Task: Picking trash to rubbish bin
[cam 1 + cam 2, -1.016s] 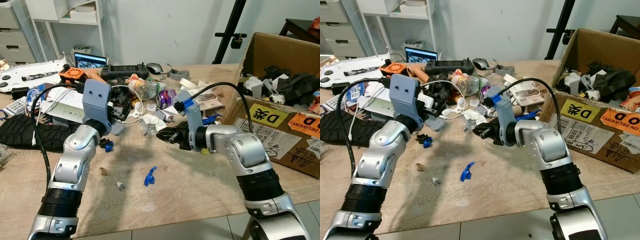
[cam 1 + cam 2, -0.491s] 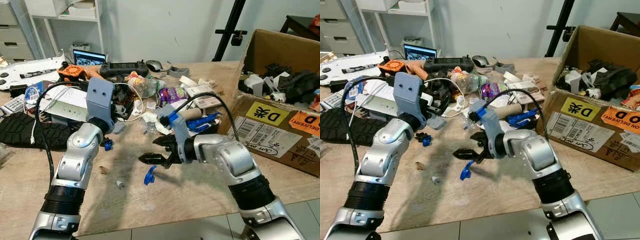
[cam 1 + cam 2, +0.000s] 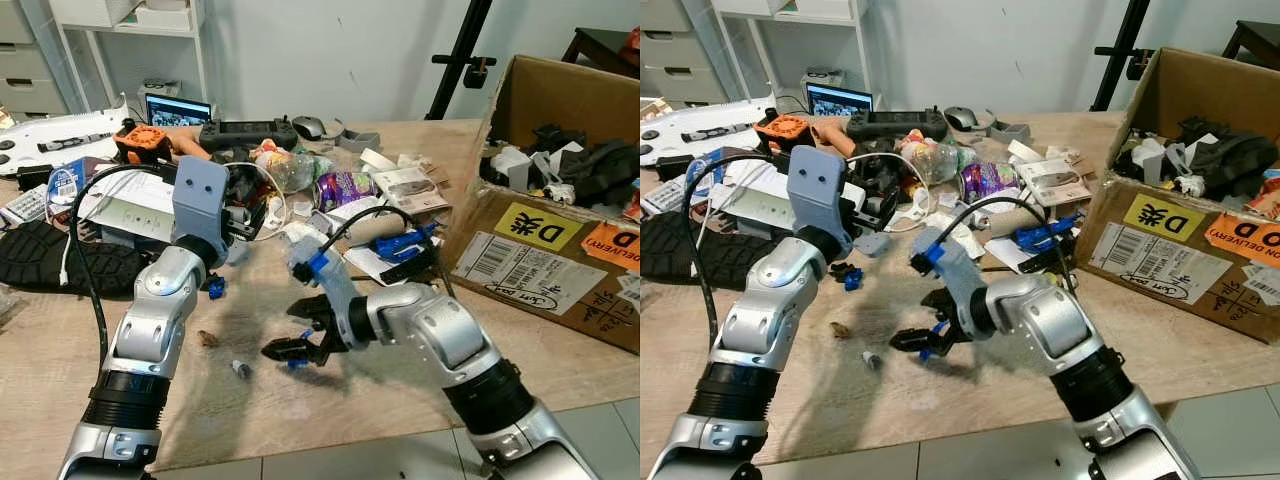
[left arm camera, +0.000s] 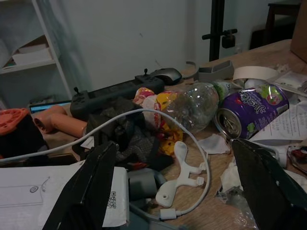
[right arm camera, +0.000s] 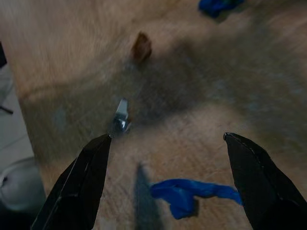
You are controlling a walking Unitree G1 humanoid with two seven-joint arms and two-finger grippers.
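A small blue plastic scrap [image 5: 192, 194] lies on the wooden table [image 3: 380, 380], near its front edge. My right gripper [image 3: 282, 348] hovers low over that scrap, open, with the scrap between its two black fingers [image 5: 79, 184] and nothing held. Beside the scrap are a tiny grey piece [image 3: 240, 369] and a brown crumb [image 3: 207, 339]. My left gripper [image 4: 172, 143] is open and raised at the trash pile, facing a clear plastic bottle [image 4: 199, 103] and a purple can [image 4: 252, 108]. A cardboard box [image 3: 540, 255] with rubbish in it stands on the right.
Clutter covers the back of the table: a controller [image 3: 245, 131], a laptop [image 3: 178, 110], papers, white cables and a black shoe sole [image 3: 50, 260] at the left. More blue bits [image 3: 214, 290] lie by my left arm. A black stand [image 3: 455, 65] rises behind.
My right gripper has swung from the trash pile toward me and to the left, dropping to the blue scrap on the bare wood. The left arm has barely moved.
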